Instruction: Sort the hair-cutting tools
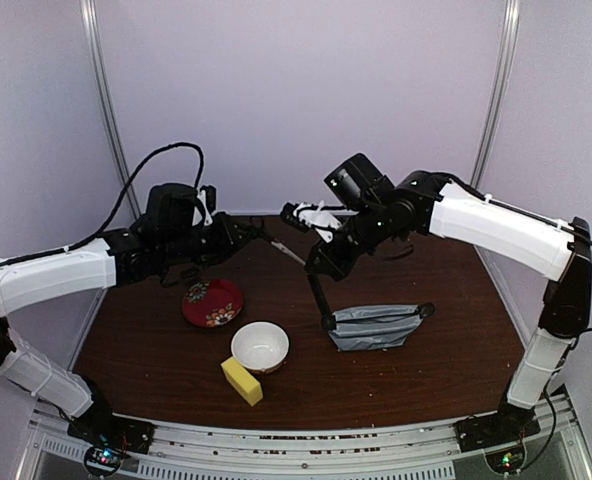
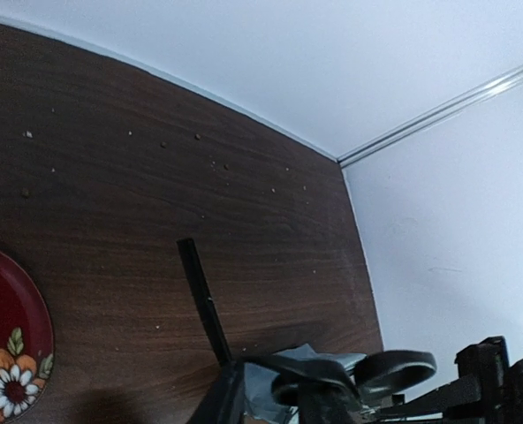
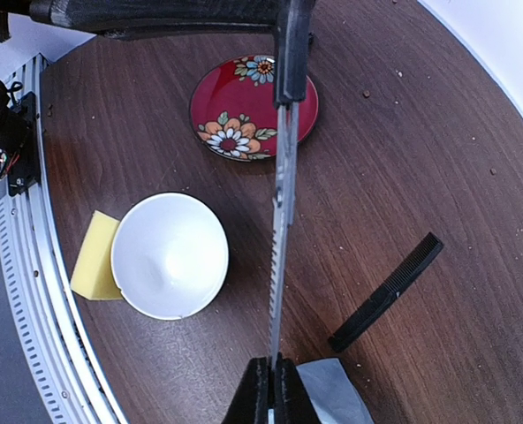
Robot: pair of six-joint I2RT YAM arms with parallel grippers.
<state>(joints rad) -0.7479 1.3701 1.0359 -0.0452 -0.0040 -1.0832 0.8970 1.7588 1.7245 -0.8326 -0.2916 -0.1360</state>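
Shows dark brown wood grain across the table, flecked with pale specks. Deep red on the plate, painted with white, orange and pale-blue flowers with dark centres and green leaves. Plain white for the bowl; pale yellow for the sponge. Flat black on the comb. Bright steel along the toothed blade of the scissors, black at the handle. Grey on the pouch, edged in black. Black on the right gripper. White shells with black joints on the left arm and the right arm. Pale lilac-white on the walls, silver on the rails.
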